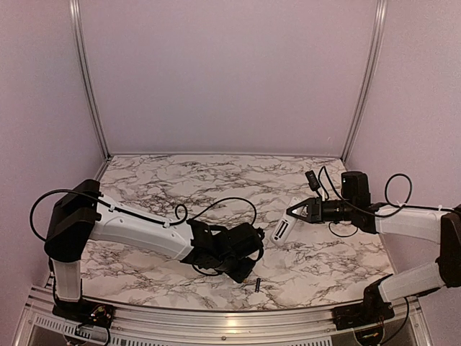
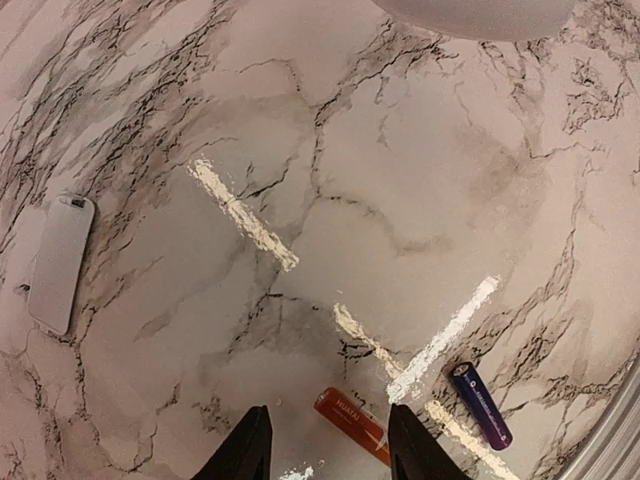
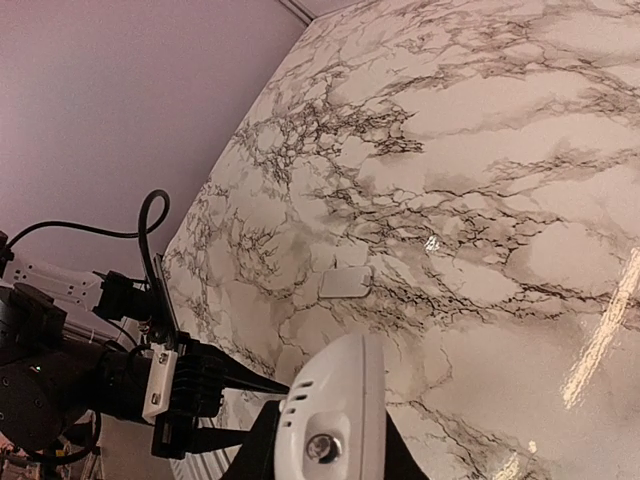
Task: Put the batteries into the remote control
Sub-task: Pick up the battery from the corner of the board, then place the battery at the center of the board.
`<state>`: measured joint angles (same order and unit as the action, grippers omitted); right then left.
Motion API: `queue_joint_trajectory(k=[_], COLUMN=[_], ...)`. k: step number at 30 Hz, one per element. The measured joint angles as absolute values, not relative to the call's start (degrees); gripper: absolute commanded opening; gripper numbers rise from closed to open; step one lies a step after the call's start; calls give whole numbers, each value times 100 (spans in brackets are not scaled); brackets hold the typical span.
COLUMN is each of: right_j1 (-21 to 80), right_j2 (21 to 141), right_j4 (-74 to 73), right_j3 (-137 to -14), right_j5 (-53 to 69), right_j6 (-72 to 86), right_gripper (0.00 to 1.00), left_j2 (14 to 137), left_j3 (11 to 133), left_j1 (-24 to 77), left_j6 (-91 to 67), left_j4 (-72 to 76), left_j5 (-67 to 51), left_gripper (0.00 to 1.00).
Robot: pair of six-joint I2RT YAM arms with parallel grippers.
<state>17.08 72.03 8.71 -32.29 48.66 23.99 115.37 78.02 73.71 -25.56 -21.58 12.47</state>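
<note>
Orange battery (image 2: 348,422) lies between left end effector (image 2: 331,412) jaws, perhaps touching

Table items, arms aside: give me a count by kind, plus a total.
Batteries: 2 (orange battery, dark battery)
Remote control: 1
Thin white strip: 1
Total: 4

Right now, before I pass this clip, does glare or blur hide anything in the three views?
Left wrist: glare streaks cross the table beside the orange battery and the dark battery, both readable. Right wrist: the remote control sits close to the lens; one glare streak at the right edge hides nothing. Top external: even light, no glare; the dark battery is only a speck.
</note>
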Motion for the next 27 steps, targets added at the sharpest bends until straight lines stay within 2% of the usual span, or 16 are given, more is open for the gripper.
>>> queue_joint_trajectory(k=[2, 8, 13, 19, 22, 27], right_j1=[1708, 1708, 1708, 1708, 1708, 1708], right_j2=[7203, 7203, 7203, 7203, 7203, 7203], right_j4=[871, 869, 871, 869, 869, 869], right_j3=[-3229, -3229, -3229, -3229, -3229, -3229], right_j5=[4866, 4875, 4877, 4875, 4875, 4875], right_j6=[2397, 2399, 2399, 2394, 2392, 2394], right_gripper=[0, 0, 0, 0, 0, 0], left_j2=[11636, 11834, 11850, 11880, 11747, 11008], left_j3=[7802, 7802, 7817, 7861, 7662, 6661], left_j1=[7371, 7356, 7349, 7336, 7279, 6956], left_j6=[-2624, -2821, -2947, -3129, -3308, -3820], left_j4=[-2147, -2147, -2171, -2290, -2171, -1992], left_j5=[1227, 1186, 1249, 1406, 1404, 1577], left_gripper=[35, 31, 22, 0, 0, 0])
